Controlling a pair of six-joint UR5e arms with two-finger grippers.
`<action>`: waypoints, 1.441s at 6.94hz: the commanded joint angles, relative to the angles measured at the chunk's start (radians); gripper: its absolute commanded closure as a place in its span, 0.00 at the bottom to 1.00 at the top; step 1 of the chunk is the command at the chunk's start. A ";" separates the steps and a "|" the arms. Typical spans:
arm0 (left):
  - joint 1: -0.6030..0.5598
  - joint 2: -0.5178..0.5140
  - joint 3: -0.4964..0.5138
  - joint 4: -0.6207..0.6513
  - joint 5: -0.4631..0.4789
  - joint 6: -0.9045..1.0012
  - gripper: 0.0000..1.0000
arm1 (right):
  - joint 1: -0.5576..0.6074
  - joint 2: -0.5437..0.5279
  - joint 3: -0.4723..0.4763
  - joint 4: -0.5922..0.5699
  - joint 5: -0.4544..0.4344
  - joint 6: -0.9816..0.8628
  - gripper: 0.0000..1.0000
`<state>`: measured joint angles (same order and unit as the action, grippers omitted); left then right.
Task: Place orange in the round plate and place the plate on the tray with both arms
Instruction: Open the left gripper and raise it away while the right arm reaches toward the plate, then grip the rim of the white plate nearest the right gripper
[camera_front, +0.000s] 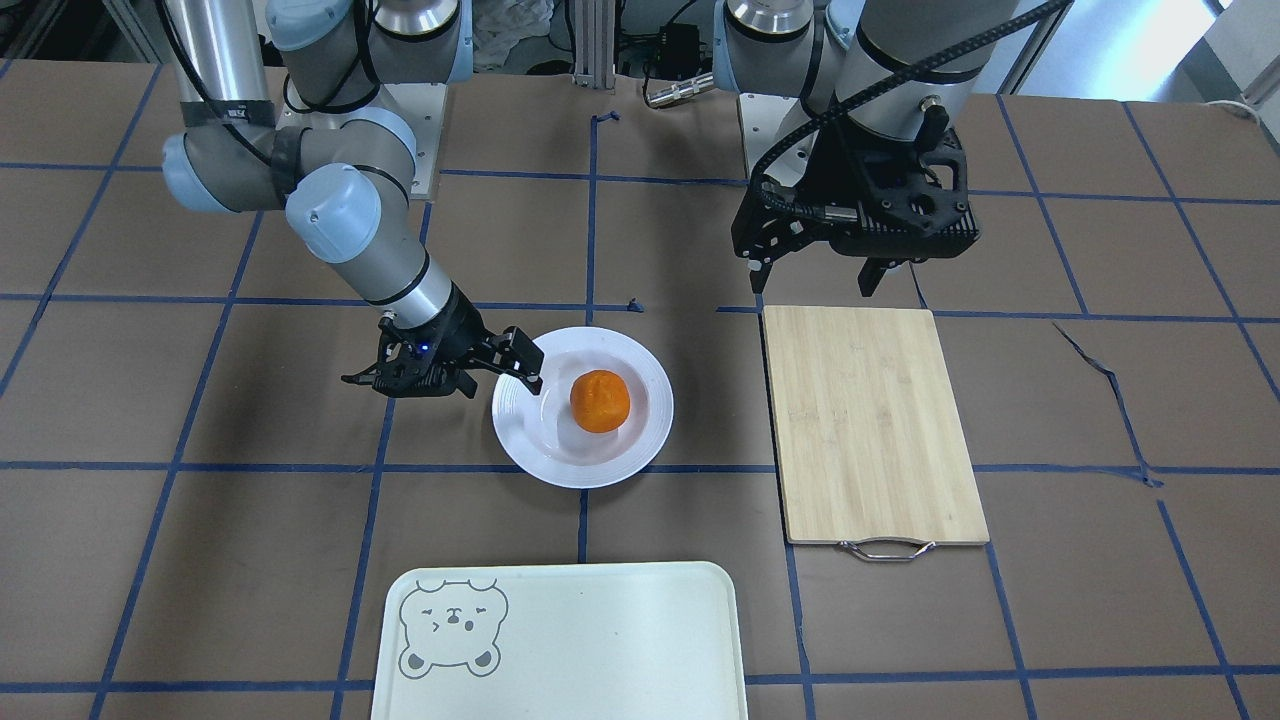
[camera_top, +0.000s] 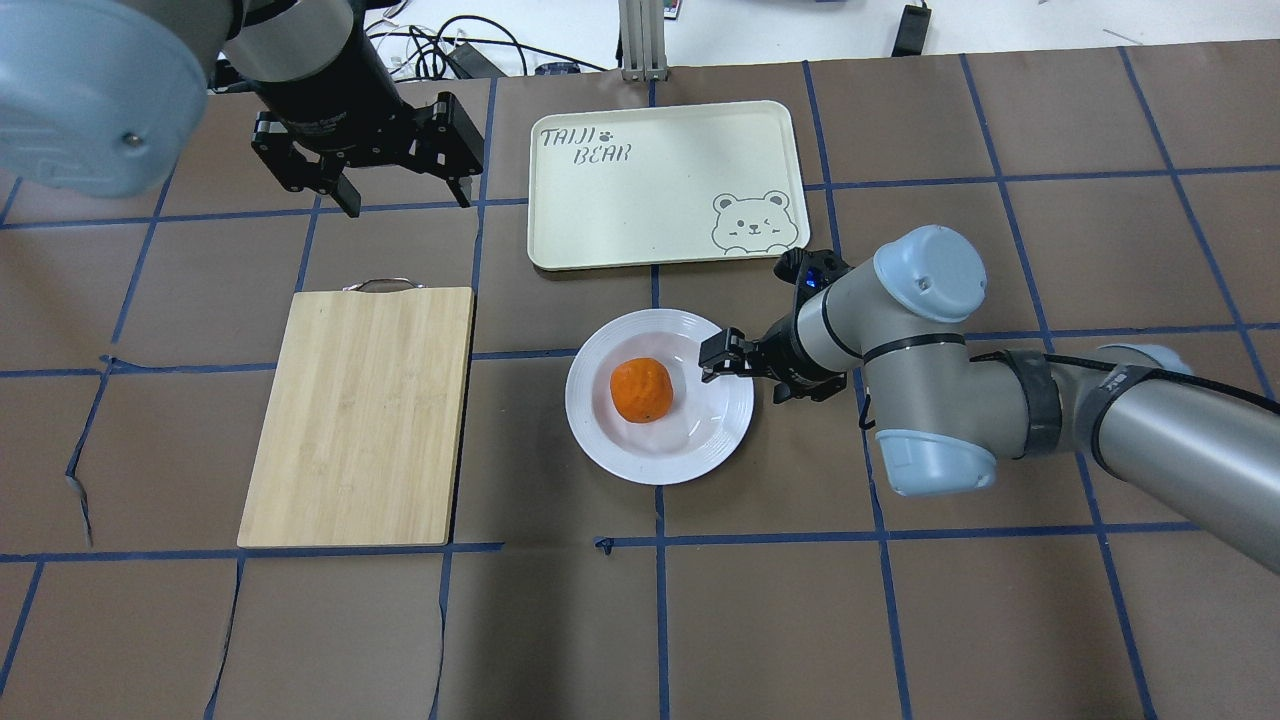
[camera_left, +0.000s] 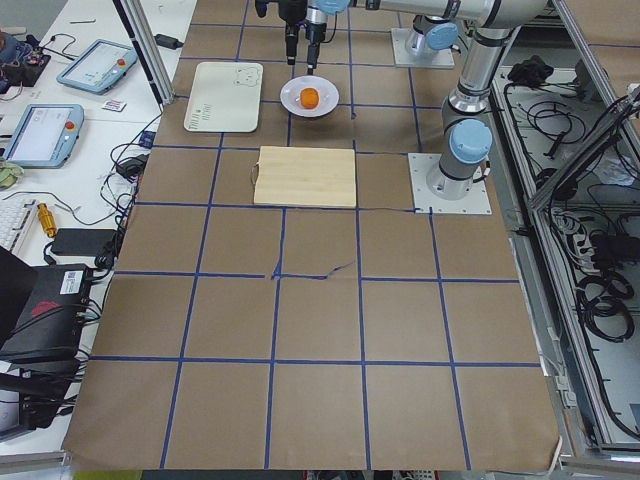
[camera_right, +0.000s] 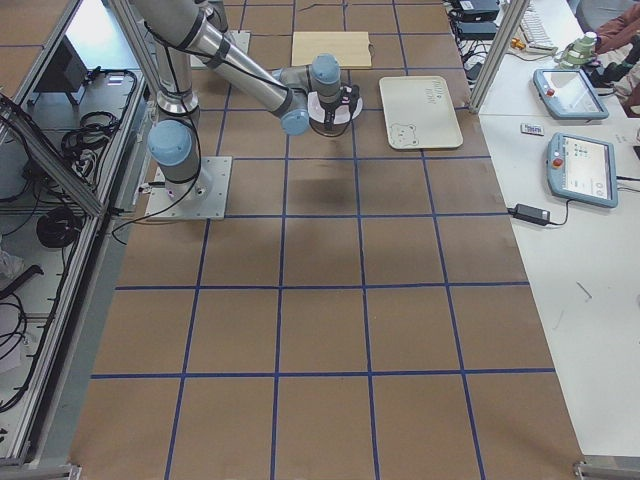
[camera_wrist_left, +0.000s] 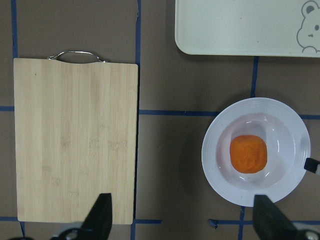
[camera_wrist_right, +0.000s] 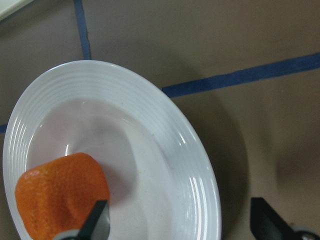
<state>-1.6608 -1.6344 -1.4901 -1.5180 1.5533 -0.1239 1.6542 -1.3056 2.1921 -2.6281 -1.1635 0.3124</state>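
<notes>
Tray lies nearest the front-facing camera, bear face at its corner; its near edge is cut off by the frame. Nothing rests on it.

Beyond it, apart from the tray, the round plate sits flat on the worktop. Orange lies in the sunken centre.

Right arm: forearm slants down low over the worktop, wrist pointing steeply down, reaching the plate's side. Right end effector has its fingers apart and straddles the rim: wrist view shows one finger over the plate's inside, close to the orange, the other outside over the worktop. Contact with the rim cannot be told. That view cuts off the orange's lower part.

Bamboo cutting board lies beside the plate, metal handle toward the camera, bare.

Left arm: wrist points straight down past the board's far edge. Left end effector hangs above the worktop, fingers spread wide, holding nothing. Both arms' upper links run out of frame.
</notes>
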 joint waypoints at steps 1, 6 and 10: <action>0.001 0.018 -0.018 0.018 0.008 0.006 0.00 | 0.018 0.040 0.011 -0.055 0.031 0.031 0.00; 0.003 0.022 -0.018 0.018 0.011 0.006 0.00 | 0.053 0.083 0.017 -0.081 0.024 0.169 0.00; 0.003 0.022 -0.018 0.018 0.011 0.006 0.00 | 0.055 0.082 0.020 -0.084 0.036 0.175 0.43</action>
<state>-1.6587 -1.6127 -1.5079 -1.4996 1.5640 -0.1181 1.7086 -1.2242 2.2118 -2.7119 -1.1307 0.4866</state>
